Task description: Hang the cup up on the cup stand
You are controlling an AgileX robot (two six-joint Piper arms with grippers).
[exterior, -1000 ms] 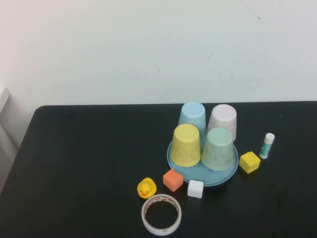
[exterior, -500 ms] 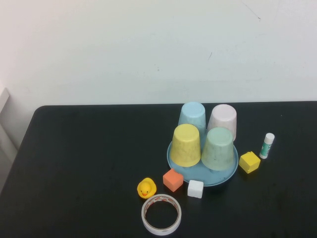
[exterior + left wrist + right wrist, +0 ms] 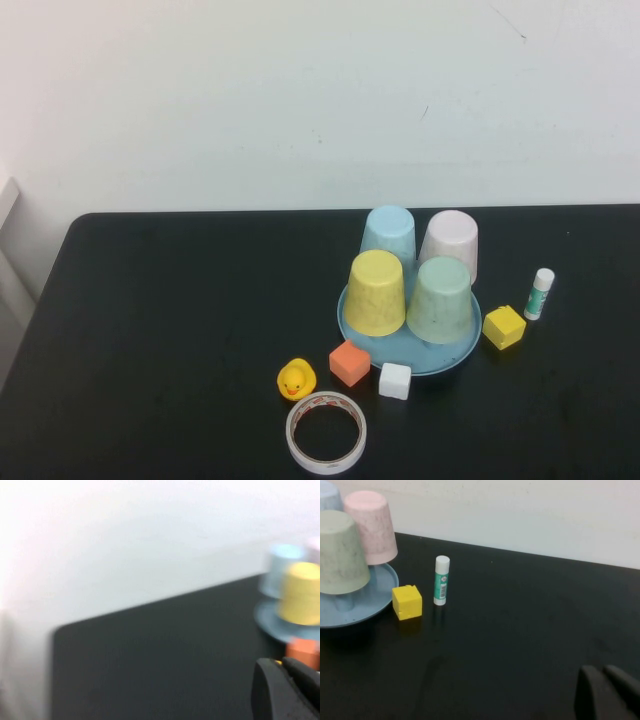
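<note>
The blurred left wrist view shows a black matte tabletop (image 3: 150,655) against a white wall (image 3: 125,540). On the round light-blue plastic cup stand (image 3: 267,622) sit a yellow tapered cup (image 3: 300,592) and a light-blue cup (image 3: 280,570). An orange block (image 3: 302,652) lies just beside the stand — well away from the left gripper (image 3: 282,667), its dark fingers pressed together.

**Hidden, Cropped and Blurred**

The cup stand's (image 3: 440,362) pegs are covered by four upturned cups; the mint-green cup (image 3: 440,300) hides most of its peg. Neither arm appears in the high view. The left wrist view is blurred: the orange block (image 3: 303,651) beside the stand is a smear. The left gripper (image 3: 283,666) and right gripper (image 3: 604,671) are cut off at the frame edge, fingertips together.
</note>
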